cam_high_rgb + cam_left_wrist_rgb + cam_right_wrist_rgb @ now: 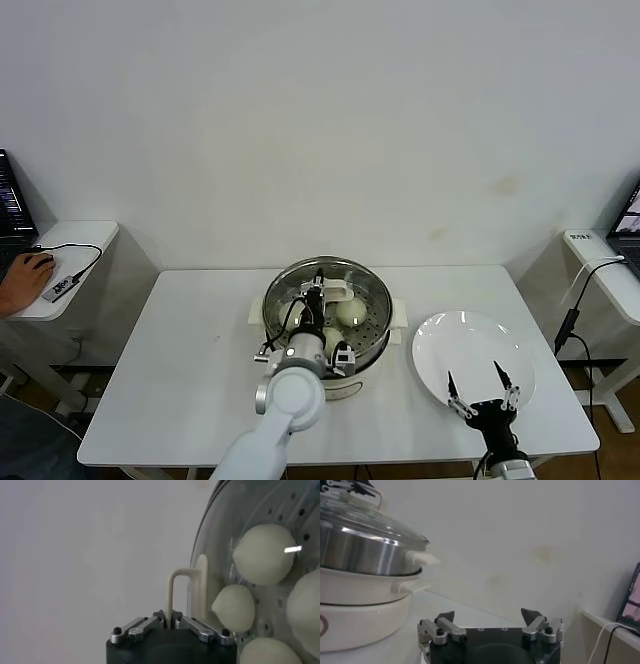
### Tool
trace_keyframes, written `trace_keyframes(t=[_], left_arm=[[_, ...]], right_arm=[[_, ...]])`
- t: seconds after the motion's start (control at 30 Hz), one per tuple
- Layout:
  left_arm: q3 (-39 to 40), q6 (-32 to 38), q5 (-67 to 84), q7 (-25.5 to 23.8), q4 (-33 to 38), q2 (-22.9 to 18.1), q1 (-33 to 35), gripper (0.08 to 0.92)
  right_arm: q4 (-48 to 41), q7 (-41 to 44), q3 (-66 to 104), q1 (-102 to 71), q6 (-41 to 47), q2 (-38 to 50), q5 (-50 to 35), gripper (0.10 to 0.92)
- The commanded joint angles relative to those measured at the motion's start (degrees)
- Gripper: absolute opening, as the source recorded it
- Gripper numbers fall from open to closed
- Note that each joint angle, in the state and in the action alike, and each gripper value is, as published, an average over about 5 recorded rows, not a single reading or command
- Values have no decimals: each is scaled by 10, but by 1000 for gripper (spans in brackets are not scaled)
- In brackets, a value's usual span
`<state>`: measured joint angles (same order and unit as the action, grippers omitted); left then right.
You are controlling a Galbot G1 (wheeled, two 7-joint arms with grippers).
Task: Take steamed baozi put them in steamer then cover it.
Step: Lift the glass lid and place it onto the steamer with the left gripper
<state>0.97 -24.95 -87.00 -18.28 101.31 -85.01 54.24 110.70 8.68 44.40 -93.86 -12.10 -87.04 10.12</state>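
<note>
The steel steamer point(276, 298) stands on its cream-white base point(396, 322) at mid-table. The glass cover point(368, 290) lies on the pot; it also shows in the right wrist view point(365, 520) on the steamer point(360, 550). My left gripper point(320, 300) is above the pot's middle, shut on the cover's cream-white handle point(184, 587). Several baozi point(263, 553) show through the glass in the left wrist view, and in the head view point(350, 311). My right gripper point(480, 385) is open and empty over the near edge of the white plate point(470, 345); it also shows in its own wrist view point(490, 615).
A side table point(70, 240) at far left holds a person's hand on a mouse point(25, 268) and a cable. Another side table point(600, 260) at far right carries a laptop and hanging cables. The white wall is close behind the table.
</note>
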Motion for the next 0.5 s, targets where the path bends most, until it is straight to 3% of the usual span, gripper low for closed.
trace_keyframes(t=[0.03, 0.4, 0.5], left_arm=[[0, 1, -4, -1, -3, -2, 4, 150], [-4, 6, 3, 14, 9, -5, 12, 150], [-3, 6, 7, 16, 31, 1, 20, 185]], right_arm=[[-1, 0, -1, 0, -1, -1, 1, 823], [-3, 0, -5, 1, -2, -1, 4, 823], [-4, 0, -5, 1, -1, -1, 4, 823]])
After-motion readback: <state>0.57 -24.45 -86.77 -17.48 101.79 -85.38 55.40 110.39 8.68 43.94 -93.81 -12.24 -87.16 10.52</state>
